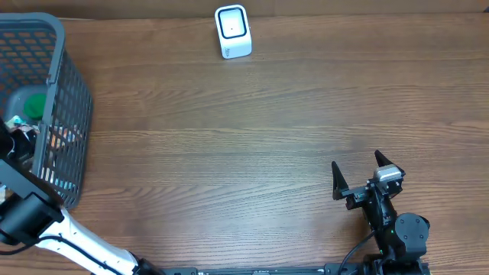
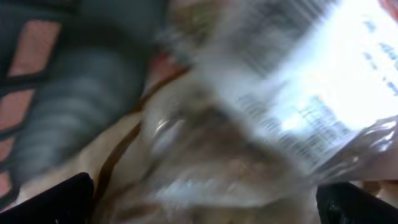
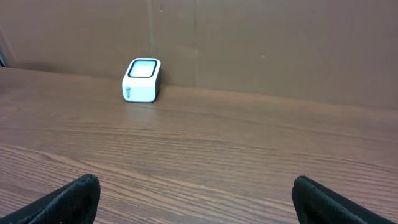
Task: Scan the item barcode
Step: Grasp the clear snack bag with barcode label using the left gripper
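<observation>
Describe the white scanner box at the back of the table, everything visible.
The scanner is a small white box with rounded corners, plastic by the look. Its top holds a pale window in a dark rim. A faint mark on its front is too small to read. It stands upright at the far edge of the table, close to the brown wall. Only the table touches it.

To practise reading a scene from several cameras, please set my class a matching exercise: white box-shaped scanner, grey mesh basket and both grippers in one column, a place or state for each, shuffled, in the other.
1. white box-shaped scanner
2. grey mesh basket
3. right gripper
4. left gripper

A. open, empty, near right corner
B. at the wooden table's left edge
C. over a clear labelled packet
D. at the far edge

Pairs: 1-D, 2-B, 3-A, 4-C.
</observation>
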`<state>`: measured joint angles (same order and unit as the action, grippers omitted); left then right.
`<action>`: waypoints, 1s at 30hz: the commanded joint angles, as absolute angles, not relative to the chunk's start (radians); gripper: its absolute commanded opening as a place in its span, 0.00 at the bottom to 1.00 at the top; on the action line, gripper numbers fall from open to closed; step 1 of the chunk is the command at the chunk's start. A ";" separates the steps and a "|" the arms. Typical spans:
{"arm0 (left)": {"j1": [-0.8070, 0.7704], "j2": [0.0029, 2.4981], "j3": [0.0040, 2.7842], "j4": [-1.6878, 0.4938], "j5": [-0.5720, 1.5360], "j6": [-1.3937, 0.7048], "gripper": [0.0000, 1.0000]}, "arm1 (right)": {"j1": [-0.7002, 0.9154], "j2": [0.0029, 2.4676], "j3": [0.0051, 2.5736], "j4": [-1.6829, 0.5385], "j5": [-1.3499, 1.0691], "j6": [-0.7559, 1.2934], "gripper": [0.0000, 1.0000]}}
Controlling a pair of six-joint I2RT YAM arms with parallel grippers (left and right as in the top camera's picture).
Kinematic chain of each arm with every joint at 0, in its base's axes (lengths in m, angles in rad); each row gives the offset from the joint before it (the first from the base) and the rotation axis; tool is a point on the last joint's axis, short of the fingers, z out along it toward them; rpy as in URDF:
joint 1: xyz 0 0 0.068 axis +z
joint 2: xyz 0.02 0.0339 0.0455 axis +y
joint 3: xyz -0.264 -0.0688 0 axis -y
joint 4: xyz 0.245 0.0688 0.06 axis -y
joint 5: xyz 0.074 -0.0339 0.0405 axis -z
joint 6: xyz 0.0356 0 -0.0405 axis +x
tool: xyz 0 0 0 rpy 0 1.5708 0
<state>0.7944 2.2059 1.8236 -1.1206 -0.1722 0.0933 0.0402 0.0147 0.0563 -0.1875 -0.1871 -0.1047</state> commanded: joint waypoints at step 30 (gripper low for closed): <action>0.796 2.259 1.953 -1.205 -0.157 0.034 0.04 | 0.044 0.003 0.057 -0.184 -0.192 -0.106 1.00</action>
